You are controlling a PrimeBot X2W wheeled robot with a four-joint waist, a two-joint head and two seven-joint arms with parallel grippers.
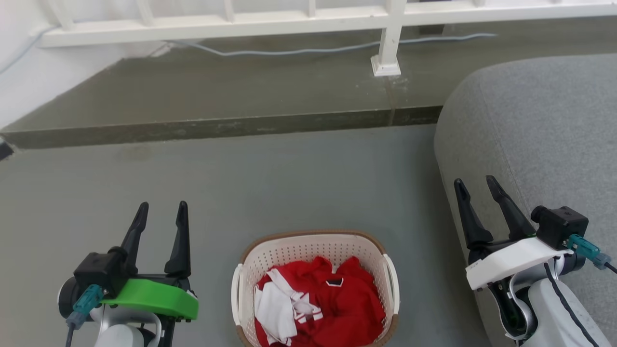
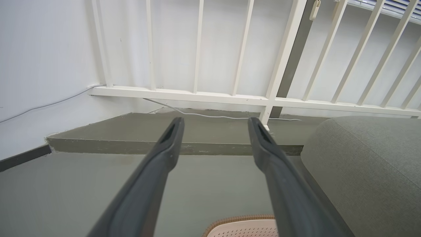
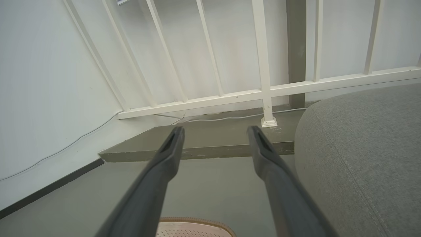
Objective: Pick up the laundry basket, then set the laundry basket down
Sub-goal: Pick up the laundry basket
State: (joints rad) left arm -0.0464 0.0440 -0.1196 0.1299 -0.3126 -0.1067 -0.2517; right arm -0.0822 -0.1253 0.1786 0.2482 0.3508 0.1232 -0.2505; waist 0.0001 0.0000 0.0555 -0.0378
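Ahead of me stretches a smooth grey-green concrete floor (image 1: 289,183), ending at a low raised step of the same grey-green concrete (image 1: 217,91) with a scuffed front edge. On that step stands a white-painted railing of slim upright bars (image 1: 241,21); its thicker white post (image 1: 388,43) meets the step on a square white foot (image 1: 385,66). A thin pale grey cable (image 1: 308,50) trails along the step under the railing's bottom rail. To my left rises a plain white wall (image 1: 29,72) with a dark skirting strip (image 2: 24,158) at its foot. To my right bulges a rounded grey fabric sofa (image 1: 540,125), resting on the floor. Close before me lies a crumpled red garment (image 1: 347,299), with a white cloth (image 1: 274,308) bunched on its left side.
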